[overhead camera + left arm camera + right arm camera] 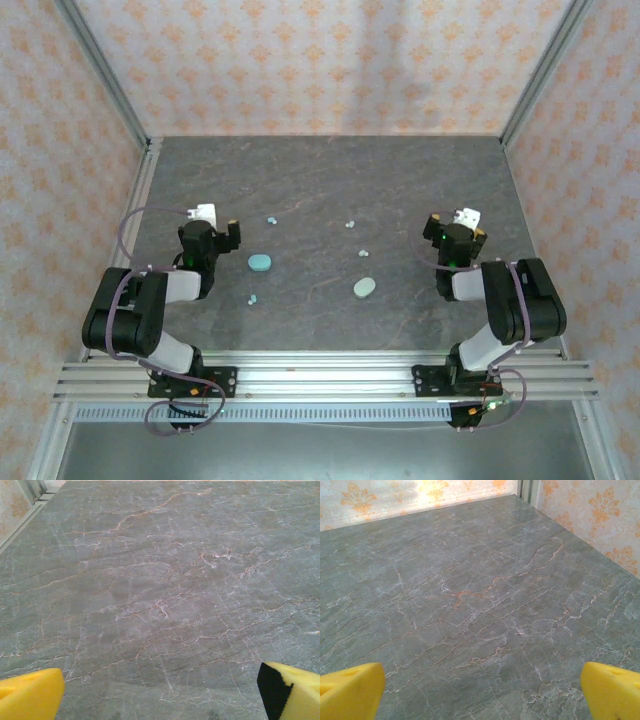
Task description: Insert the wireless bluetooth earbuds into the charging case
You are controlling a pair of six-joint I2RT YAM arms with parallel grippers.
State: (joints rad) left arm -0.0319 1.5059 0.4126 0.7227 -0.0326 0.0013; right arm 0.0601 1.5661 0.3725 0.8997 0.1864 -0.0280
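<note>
Claws: left claw and right claw both spread, empty, above counter. Step: pre-grasp; earbuds lie loose near blue case. Likely next: precise pinch on one tiny earbud.

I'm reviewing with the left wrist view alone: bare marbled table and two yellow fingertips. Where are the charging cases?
Observer: In the top view, a blue case lies left of the centre of the table, and a mint case lies right of it.
Operator: And the earbuds?
Observer: All four lie loose: the light blue earbuds are beyond and nearer than the blue case, and the mint earbuds are beyond the mint case.
Operator: Is the other pincer holding one?
Observer: No, the right pincer is open, with bare table between its fingers.
</note>
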